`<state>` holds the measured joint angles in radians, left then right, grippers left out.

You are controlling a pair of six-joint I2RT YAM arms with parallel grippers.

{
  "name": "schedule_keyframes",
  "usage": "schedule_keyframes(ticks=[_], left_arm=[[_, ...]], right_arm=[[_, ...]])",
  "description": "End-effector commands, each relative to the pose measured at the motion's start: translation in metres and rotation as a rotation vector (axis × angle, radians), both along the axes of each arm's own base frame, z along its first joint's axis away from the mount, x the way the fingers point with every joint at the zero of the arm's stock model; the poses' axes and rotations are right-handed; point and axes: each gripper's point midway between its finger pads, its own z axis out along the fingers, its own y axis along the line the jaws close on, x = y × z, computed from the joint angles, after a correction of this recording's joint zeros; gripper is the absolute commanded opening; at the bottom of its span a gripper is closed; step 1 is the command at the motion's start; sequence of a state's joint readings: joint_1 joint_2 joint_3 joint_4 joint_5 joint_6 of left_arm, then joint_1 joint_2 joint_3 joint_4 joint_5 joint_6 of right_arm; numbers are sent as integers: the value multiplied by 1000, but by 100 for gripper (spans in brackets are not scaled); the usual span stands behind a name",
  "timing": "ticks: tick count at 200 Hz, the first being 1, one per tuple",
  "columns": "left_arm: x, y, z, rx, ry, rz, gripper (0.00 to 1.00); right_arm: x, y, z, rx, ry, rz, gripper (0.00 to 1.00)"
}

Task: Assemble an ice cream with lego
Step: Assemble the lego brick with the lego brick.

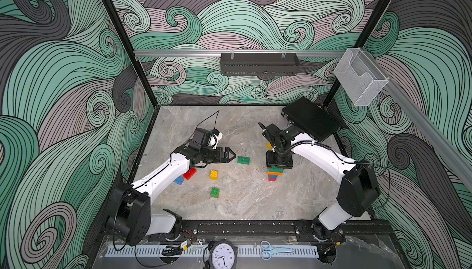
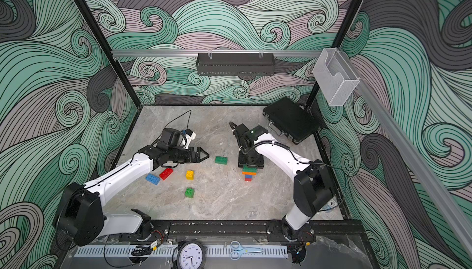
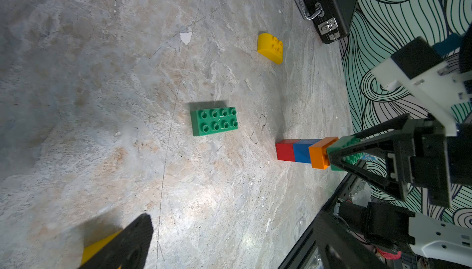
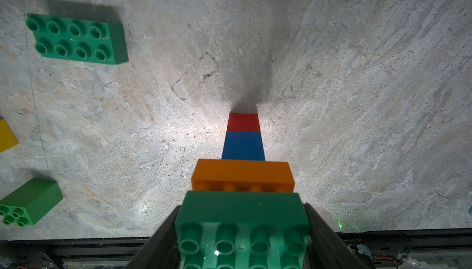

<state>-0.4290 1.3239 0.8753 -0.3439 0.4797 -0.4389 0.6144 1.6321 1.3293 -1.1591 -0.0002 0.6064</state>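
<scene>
A lego tower stands right of centre: red brick (image 4: 244,122) at the bottom, then blue (image 4: 244,145), then orange (image 4: 242,175). My right gripper (image 4: 242,229) points straight down and is shut on a green oblong brick (image 4: 242,206) on top of the orange one, with a row of orange studs showing. My left gripper (image 1: 227,155) hangs open and empty, just left of a loose green oblong brick (image 1: 243,160). Loose yellow (image 1: 214,174), green (image 1: 215,192), red (image 1: 189,173) and blue (image 1: 179,179) bricks lie near the left arm. A yellow round-topped brick (image 3: 270,48) lies behind the right arm.
A black case (image 1: 313,122) lies at the back right corner, close behind the right arm. Patterned walls enclose the marble table (image 1: 242,203) on three sides. A clock (image 1: 223,255) and scissors (image 1: 273,250) rest beyond the front rail.
</scene>
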Motion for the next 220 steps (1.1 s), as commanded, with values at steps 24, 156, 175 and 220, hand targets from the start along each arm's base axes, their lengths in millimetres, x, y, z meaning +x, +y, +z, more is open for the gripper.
schedule_keyframes(ticks=[24,156,175,220], left_arm=[[-1,-1,12,-6,-30,-2,98],[-2,0,13,-2,-33,-1,98],[-2,0,13,-2,-33,-1,99],[-2,0,13,0,-32,-2,99]], right_arm=[[-5,-4,-8,-34,19,-7,61],[-22,-16,-46,-127,110,27,60],[-27,-17,-52,-132,125,30,60],[-36,-18,-71,-139,177,26,60]])
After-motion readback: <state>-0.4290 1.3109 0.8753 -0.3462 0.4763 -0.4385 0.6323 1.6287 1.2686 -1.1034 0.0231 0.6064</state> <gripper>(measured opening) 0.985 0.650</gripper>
